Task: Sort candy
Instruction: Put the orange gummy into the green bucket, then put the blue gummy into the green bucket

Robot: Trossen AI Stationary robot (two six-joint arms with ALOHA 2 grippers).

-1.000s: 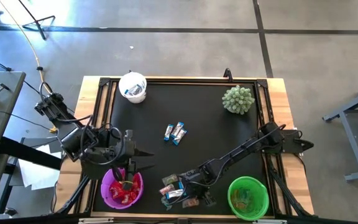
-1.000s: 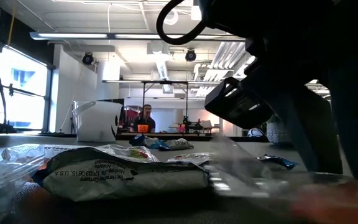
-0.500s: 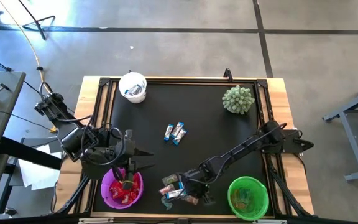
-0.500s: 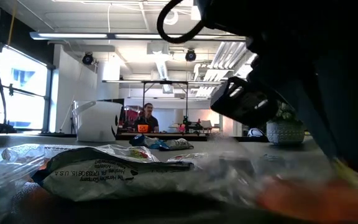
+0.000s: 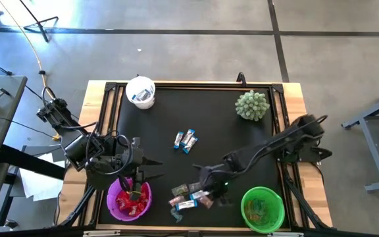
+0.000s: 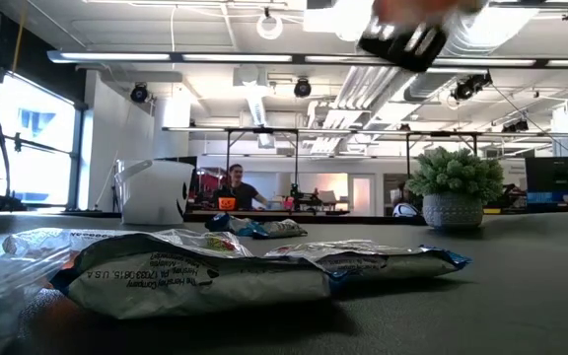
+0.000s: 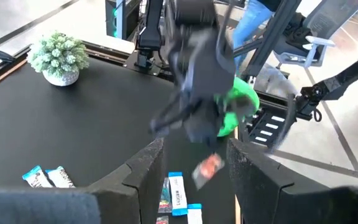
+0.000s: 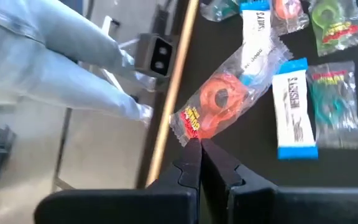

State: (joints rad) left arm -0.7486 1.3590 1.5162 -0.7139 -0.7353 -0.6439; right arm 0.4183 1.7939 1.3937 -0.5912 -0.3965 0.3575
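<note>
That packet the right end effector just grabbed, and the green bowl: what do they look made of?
Packet: thin clear plastic film, glossy and crinkled; the orange ring candy shows through it. The right end effector pinches its printed edge. Green bowl: looks like moulded plastic, bright uniform colour with a smooth rim, though the overhead view leaves that open.

Right tool (image 8: 199,144) closed on orange candy packet (image 8: 215,107), lifted it off pile.
</note>
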